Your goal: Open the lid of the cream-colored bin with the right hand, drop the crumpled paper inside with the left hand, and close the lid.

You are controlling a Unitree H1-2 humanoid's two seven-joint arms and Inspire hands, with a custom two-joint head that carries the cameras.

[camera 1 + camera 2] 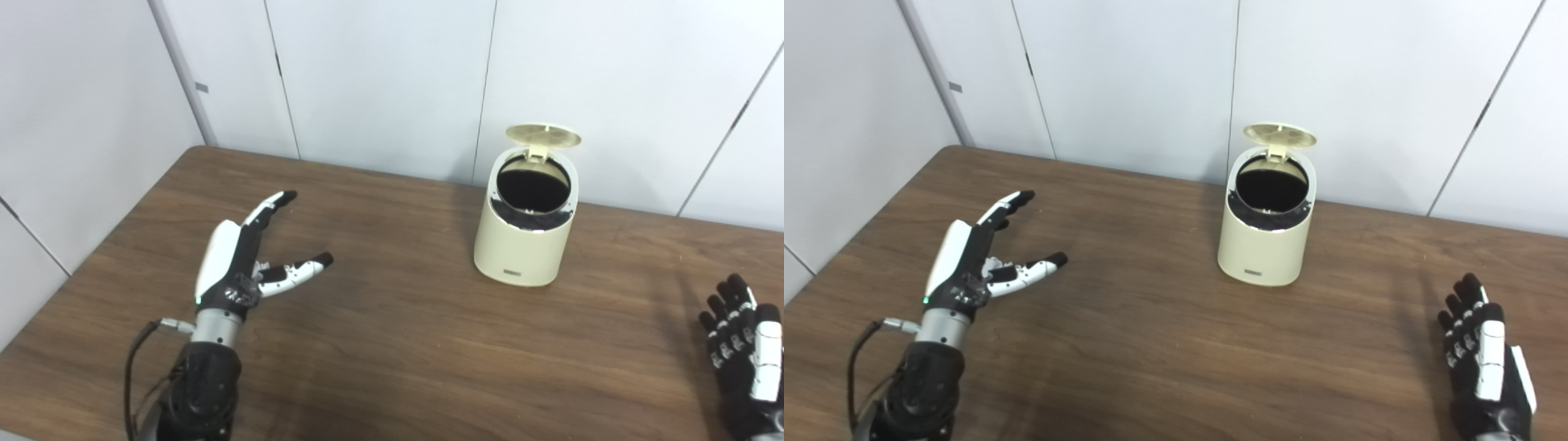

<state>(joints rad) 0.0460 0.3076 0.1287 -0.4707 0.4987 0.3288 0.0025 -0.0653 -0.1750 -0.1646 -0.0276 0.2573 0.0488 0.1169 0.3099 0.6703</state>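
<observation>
Left eye view: cream bin (523, 236) right of centre on counter (392, 343), lid (543, 136) hinged up, mouth open. No crumpled paper visible. Bin likely light, rigid plastic; press lid's front edge to close. Left hand (245, 257) and right hand (744, 349) well apart from bin, fingers spread, empty

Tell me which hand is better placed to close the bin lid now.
Right, probably. The lid stands open on the bin, no paper is visible, and both hands are empty. The right hand sits on the bin's side; the left hand is farther across the table.
</observation>
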